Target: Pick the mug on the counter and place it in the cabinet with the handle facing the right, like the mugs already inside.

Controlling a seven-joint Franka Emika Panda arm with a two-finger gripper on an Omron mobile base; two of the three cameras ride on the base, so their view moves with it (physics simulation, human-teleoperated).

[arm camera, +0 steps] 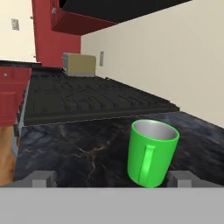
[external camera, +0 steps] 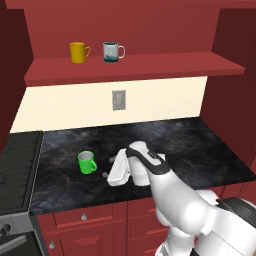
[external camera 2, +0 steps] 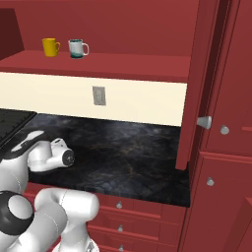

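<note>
The green mug (external camera: 87, 162) stands upright on the black counter (external camera: 190, 150), left of centre. Its handle (arm camera: 146, 164) faces my hand. My gripper (external camera: 107, 167) lies low over the counter just right of the mug, open and pointing at it. In the hand view the mug (arm camera: 151, 153) sits close in front of the gripper (arm camera: 111, 179), nearer the right fingertip (arm camera: 179, 178), with nothing touching it. Above, the red cabinet (external camera: 150, 67) holds a yellow mug (external camera: 78, 52) and a white-and-teal mug (external camera: 112, 51), handles to the right.
A black stove (external camera: 17, 165) borders the counter on the left. A wall outlet (external camera: 118, 100) sits under the shelf. An open red cabinet door (external camera 2: 202, 83) with a knob hangs over the counter's right end. Red drawers (external camera 2: 128, 211) run below.
</note>
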